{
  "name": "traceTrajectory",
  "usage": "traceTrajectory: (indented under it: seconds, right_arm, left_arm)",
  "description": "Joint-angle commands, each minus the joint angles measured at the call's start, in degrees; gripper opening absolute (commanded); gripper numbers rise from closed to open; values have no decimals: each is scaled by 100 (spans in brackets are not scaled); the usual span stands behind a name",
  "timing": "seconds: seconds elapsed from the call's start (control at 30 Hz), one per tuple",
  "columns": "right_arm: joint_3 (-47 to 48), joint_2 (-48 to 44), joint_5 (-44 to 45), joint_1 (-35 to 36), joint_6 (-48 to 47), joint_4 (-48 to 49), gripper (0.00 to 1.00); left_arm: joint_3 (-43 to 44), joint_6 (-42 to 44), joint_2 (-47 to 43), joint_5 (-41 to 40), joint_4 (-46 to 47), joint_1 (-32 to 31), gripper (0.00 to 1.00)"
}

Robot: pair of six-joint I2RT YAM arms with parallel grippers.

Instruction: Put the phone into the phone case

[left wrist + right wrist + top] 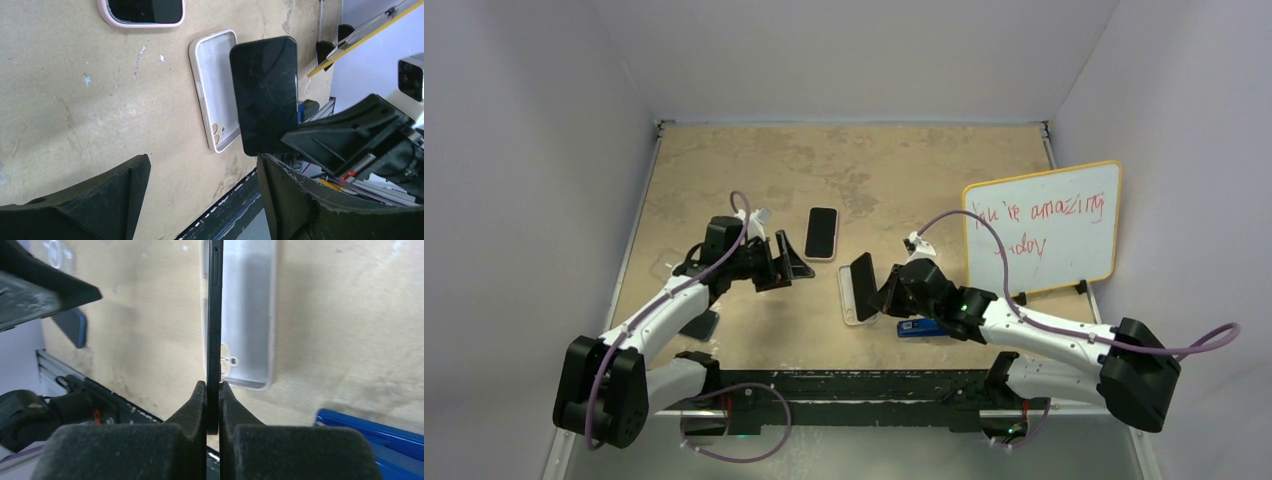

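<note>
R gripper [213, 392] pinches phone [265, 95] edge-up over empty white case [212, 85], for seating. L gripper [200, 167] gapes wide, empty, prob. to steady case.

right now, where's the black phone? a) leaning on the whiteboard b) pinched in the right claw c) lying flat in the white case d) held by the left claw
b: the right claw is shut on the black phone, holding it edge-up over the empty white case.
</note>
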Motion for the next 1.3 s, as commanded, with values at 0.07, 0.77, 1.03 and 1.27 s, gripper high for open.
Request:
traceTrajectory:
  seconds: [0.07,0.77,1.03,1.27]
  right_arm:
    - [-81,12,-218,-97,117,251,0]
    - [-751,809,-636,-201,185,1507,1]
    - [-751,1127,-535,-197,123,1544,5]
    - [-822,1475,-489,-201,163,1537,10]
  left_arm:
    - [-132,-240,221,80,753,-296,77]
    - [-147,-748,1536,-605,1901,-1273,62]
    - [-100,-881,1874,-717,2280,-1496,58]
    - [-32,-883,2015,-838,2236,-1650,56]
